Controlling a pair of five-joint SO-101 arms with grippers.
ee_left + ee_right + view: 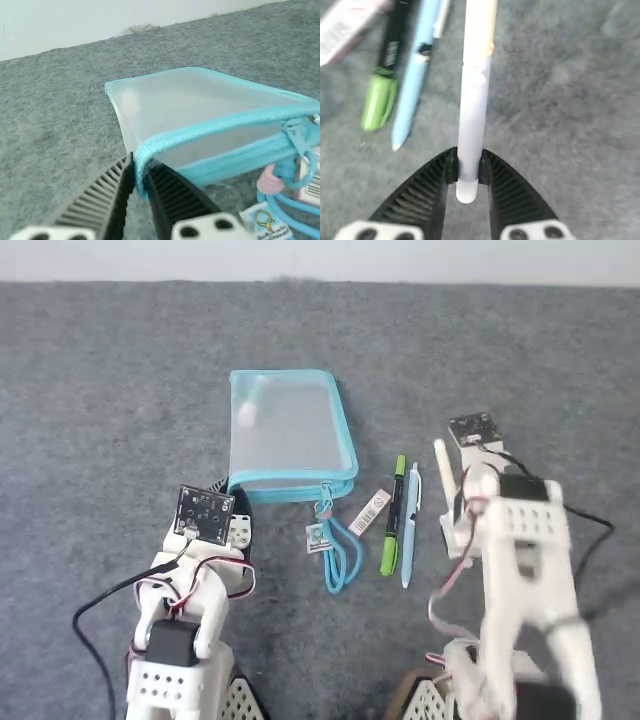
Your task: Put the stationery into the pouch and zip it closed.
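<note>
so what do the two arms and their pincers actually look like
Both arms are white plastic with black motor blocks: the left arm trails a black cable and thin red and white wires, the right arm a black cable too. The left pincer and right pincer have black ribbed fingers on white bases with round holes.

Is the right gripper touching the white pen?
Touching. The right wrist view shows the right gripper shut on the white pen, pinching its barrel from both sides.
</note>
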